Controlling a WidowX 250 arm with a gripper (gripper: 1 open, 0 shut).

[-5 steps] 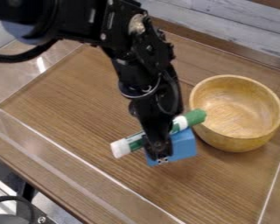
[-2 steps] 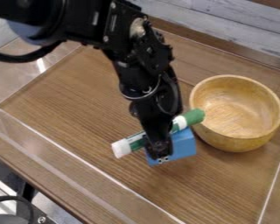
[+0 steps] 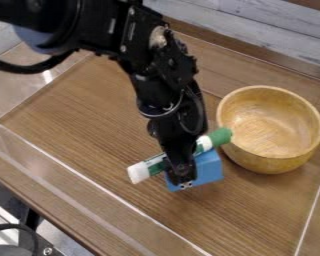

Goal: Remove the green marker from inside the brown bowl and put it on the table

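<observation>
The gripper (image 3: 187, 172) is clenched on the green marker (image 3: 180, 155), pointing steeply down at the table (image 3: 83, 120). The marker runs crosswise through the fingers, its white end sticking out to their left just above the wood, its green cap poking out to their right toward the brown bowl (image 3: 270, 128). It is out of the bowl. A blue block (image 3: 203, 168) sits right at the fingertips. The black arm (image 3: 156, 70) rises up and back from there.
</observation>
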